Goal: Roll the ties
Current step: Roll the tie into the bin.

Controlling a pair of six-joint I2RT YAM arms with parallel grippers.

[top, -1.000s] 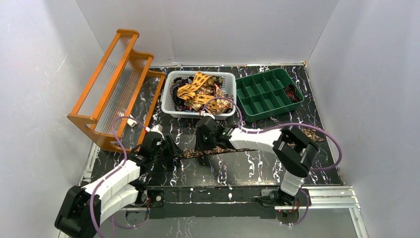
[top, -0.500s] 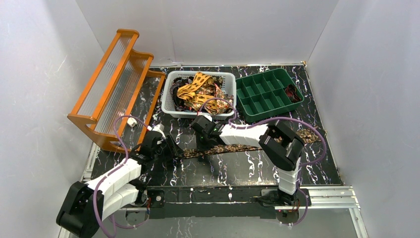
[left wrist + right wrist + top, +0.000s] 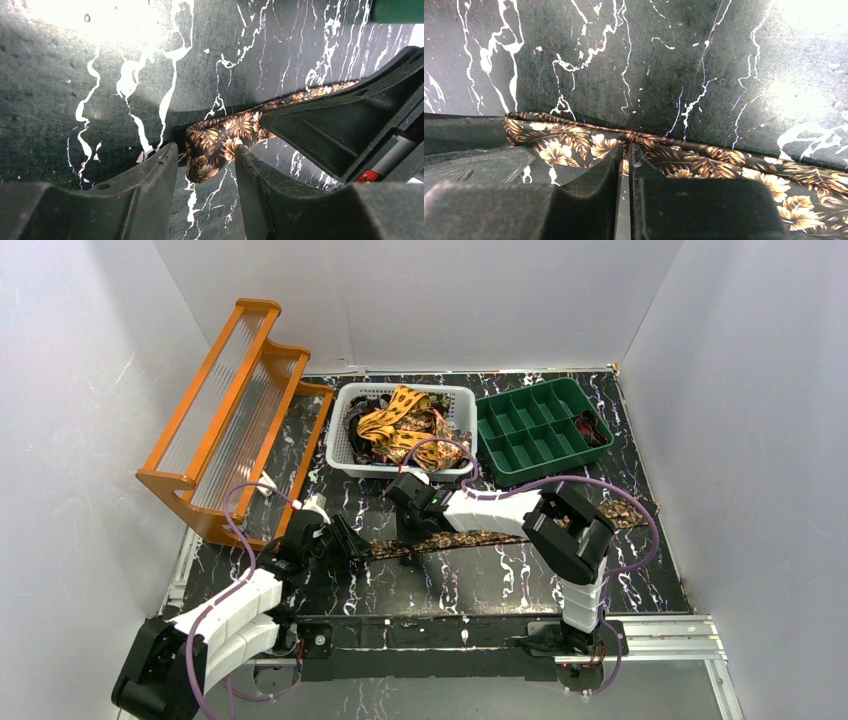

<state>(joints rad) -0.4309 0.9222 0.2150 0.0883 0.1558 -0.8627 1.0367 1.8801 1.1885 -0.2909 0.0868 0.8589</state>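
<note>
1. A brown leaf-print tie (image 3: 480, 538) lies flat along the black marbled table (image 3: 500, 580). It runs from just in front of the left arm to the table's right side, passing under the right arm.
2. The left claw (image 3: 348, 542) is low over the tie's left end. In the left wrist view its fingers (image 3: 150, 175) are spread, and the folded end of the tie (image 3: 215, 150) lies on the table between them. The fabric is close to both fingers, but they do not squeeze it.
3. The right claw (image 3: 410, 538) is just beside the left one, a little further along the same tie. In the right wrist view the right claw (image 3: 625, 147) has its fingers (image 3: 599, 165) pressed almost together, with only a thin slit between them. Their tips pinch a small ridge of the tie (image 3: 704, 160), and the cloth puckers at that spot.
4. The two claws are near each other. The right claw's dark body fills the right side of the left wrist view, and the left claw shows at the left edge of the right wrist view.
5. At the back of the table a white basket (image 3: 338, 440) holds a loose heap of ties (image 3: 395, 425), yellow-orange and dark.
6. To the basket's right is a green compartment tray (image 3: 560, 465). One of its right-hand compartments holds a dark bundle (image 3: 592, 428), too small to make out.
7. An orange rack (image 3: 235, 410) stands on the left side of the table.
</note>
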